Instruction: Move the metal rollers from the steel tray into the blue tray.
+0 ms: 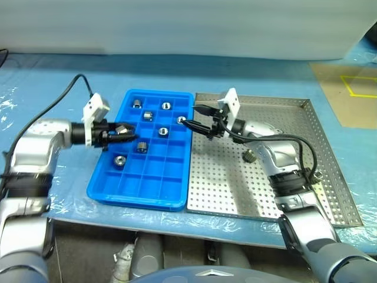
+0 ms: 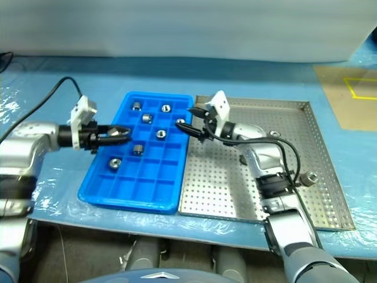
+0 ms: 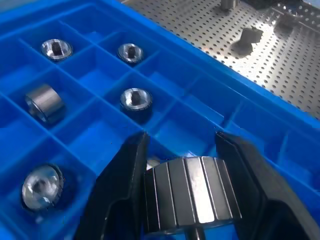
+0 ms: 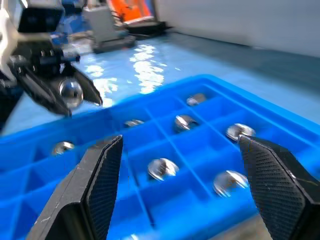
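Left gripper [image 3: 192, 165] clamps roller [image 3: 192, 195] above blue tray [image 1: 106, 187]; right gripper [image 4: 185, 185] seemingly spread empty.

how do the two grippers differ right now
The left gripper is shut on a metal roller; the right gripper is open and empty. The left gripper reaches in from the blue tray's outer side, the right from the steel tray side. Both hang over the blue tray.

Table [image 1: 70, 76] covered in wrinkled blue plastic film; pale wall [image 1: 177, 23] behind; yellow-marked tan panel [image 1: 353, 94] at right.
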### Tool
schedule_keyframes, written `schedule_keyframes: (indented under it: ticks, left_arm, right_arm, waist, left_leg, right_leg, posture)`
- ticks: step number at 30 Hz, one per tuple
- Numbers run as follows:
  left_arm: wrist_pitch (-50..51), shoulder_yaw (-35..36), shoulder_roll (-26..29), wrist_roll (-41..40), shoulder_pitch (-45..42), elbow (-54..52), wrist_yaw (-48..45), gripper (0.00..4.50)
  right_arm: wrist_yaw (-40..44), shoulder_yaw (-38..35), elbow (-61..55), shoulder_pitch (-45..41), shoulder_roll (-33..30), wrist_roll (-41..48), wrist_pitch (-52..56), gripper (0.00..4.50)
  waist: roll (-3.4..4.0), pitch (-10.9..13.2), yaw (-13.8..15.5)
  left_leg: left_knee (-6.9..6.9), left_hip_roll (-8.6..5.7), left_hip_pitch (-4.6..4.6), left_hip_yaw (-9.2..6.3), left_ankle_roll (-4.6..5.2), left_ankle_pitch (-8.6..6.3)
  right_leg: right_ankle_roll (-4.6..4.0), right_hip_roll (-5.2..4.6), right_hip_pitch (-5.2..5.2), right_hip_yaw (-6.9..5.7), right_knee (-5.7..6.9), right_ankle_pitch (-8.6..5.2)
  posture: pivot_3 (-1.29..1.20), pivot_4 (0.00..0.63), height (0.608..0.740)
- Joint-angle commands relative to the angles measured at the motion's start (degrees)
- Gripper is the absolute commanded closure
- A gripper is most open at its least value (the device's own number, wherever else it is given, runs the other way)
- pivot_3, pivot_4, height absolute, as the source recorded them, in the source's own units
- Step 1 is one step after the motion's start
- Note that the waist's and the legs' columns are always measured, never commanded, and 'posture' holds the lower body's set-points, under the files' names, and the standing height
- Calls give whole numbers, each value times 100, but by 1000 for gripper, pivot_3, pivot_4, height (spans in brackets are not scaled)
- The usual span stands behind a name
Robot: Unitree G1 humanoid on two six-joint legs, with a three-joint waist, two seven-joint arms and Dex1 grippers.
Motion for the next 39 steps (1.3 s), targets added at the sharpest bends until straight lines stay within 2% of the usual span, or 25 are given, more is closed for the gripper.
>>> schedule_keyframes:
  ticks: [1, 7, 13, 24, 25, 26, 27, 29, 36, 39]
  left_arm:
    - [227, 292, 198, -356, 781, -1122, 260, 2695]
    - [161, 129, 177, -432, 1779, -1676, 645, 2695]
    - [61, -89, 195, -422, 1960, -1630, 805, 2695]
    - [-184, -725, 318, -315, 1917, -1353, 620, 2695]
    - [-235, -764, 343, -272, 1880, -1267, 617, 2695]
    - [-320, -818, 371, -191, 1837, -1171, 621, 1971]
    - [-368, -872, 365, -93, 1731, -1036, 695, 1781]
    - [-376, -922, 349, -84, 1538, -859, 733, 1130]
    - [-409, -651, 360, -389, 433, -165, 638, 1130]
    - [-594, -639, 359, -360, -557, 626, 431, 1130]
  right_arm:
    - [387, 149, -83, -124, 100, 61, -45, 713]
    - [1141, 384, -464, -23, -22, 383, 581, 713]
    - [1738, 600, -893, 135, -372, 504, 1067, 713]
    - [1535, 582, -1038, 303, -410, 323, 982, 713]
    - [1494, 567, -1031, 313, -417, 295, 945, 713]
    - [1444, 545, -1018, 316, -417, 273, 917, 713]
    - [1397, 520, -1011, 320, -413, 260, 895, 713]
    - [1320, 473, -998, 326, -391, 245, 855, 713]
    - [1030, 348, -1092, 427, -415, 224, 789, 713]
    - [849, 175, -1213, 545, -514, 227, 790, 713]
  waist:
    - [-1, 0, 59]
    - [-2, 0, 155]
    - [-2, 0, 243]
    - [0, -6, 240]
    - [0, -7, 237]
    - [1, -8, 235]
    - [6, -11, 234]
    - [13, -15, 229]
    - [11, -15, 154]
    - [8, -14, 149]
  left_leg:
    - [0, 3, 1, -2, -1, 1]
    - [-2, 22, 12, -6, -36, 20]
    - [-13, 31, 35, -8, -53, 30]
    - [-13, 27, 46, -4, -55, 32]
    - [-13, 26, 48, -4, -55, 32]
    - [-13, 26, 51, -3, -56, 31]
    - [-14, 26, 53, -3, -56, 31]
    - [-14, 26, 57, -2, -59, 34]
    - [-13, 30, 62, -4, -80, 46]
    - [-10, 28, 52, -5, -91, 54]
  right_leg:
    - [-2, 1, -1, -2, 3, -1]
    - [-4, 15, 2, -1, 13, -4]
    - [-4, 30, 12, 7, 16, -4]
    - [-4, 32, 17, 18, 15, -4]
    - [-4, 32, 20, 19, 15, -4]
    - [-4, 32, 22, 21, 15, -4]
    - [-4, 33, 23, 21, 14, -5]
    - [-4, 33, 24, 22, 17, -4]
    - [-7, 38, 21, 23, 38, -3]
    - [-7, 38, 17, 21, 36, -2]
  posture:
    - [202, 150, 740]
    - [234, 150, 740]
    - [215, 150, 740]
    - [175, 150, 740]
    - [167, 150, 740]
    - [162, 150, 740]
    - [158, 150, 740]
    - [150, 150, 740]
    - [103, 150, 740]
    - [36, 150, 740]
